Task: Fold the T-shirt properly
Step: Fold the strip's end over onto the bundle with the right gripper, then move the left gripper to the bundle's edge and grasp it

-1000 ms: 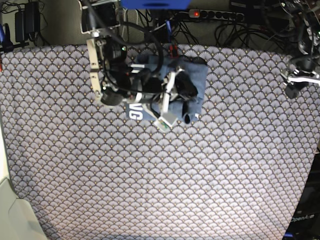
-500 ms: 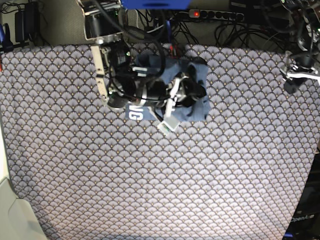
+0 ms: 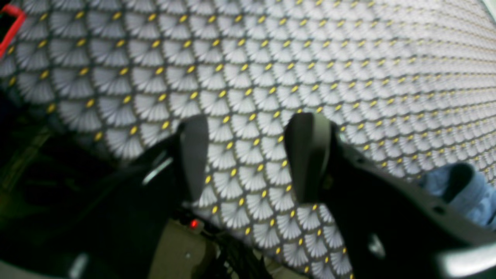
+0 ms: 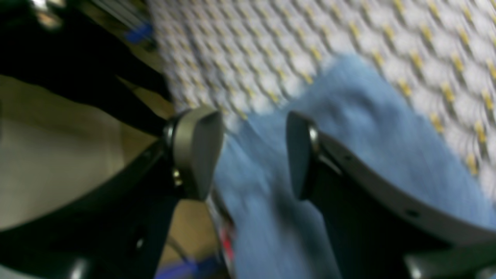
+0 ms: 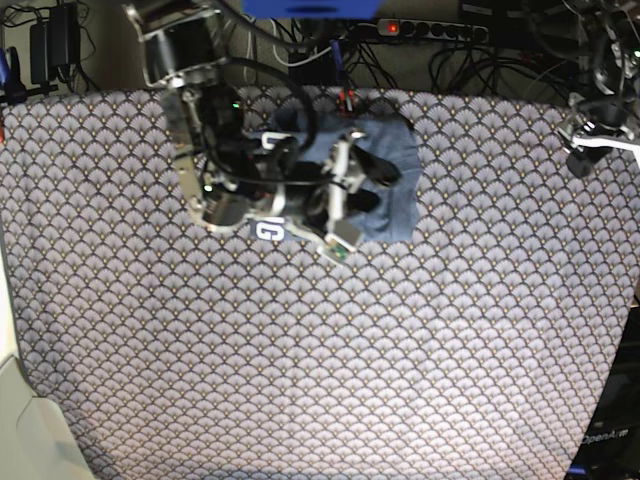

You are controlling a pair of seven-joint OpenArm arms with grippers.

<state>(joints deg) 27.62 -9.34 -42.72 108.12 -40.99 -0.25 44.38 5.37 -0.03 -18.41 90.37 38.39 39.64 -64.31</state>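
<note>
The slate-blue T-shirt [image 5: 396,214] lies as a compact folded bundle at the back centre of the tablecloth, with a white letter showing at its front left edge. My right gripper [image 5: 377,187] hovers over its middle. In the right wrist view, the right gripper [image 4: 250,153] stands open with the blue T-shirt [image 4: 348,116] lying below and nothing pinched. My left gripper [image 5: 582,160] hangs at the far right back edge. In its own view the left gripper [image 3: 250,155] is open above bare cloth, and a corner of the T-shirt [image 3: 469,193] shows at the right.
The fan-scale tablecloth [image 5: 350,350] covers the whole table. A power strip [image 5: 430,30] and tangled cables run behind the back edge. A pale object [image 5: 20,420] sits past the front left corner.
The right gripper has opened and let go of the shirt. The bunched right side of the shirt has dropped and now lies flatter. The right arm has shifted slightly; the left arm has barely moved.
</note>
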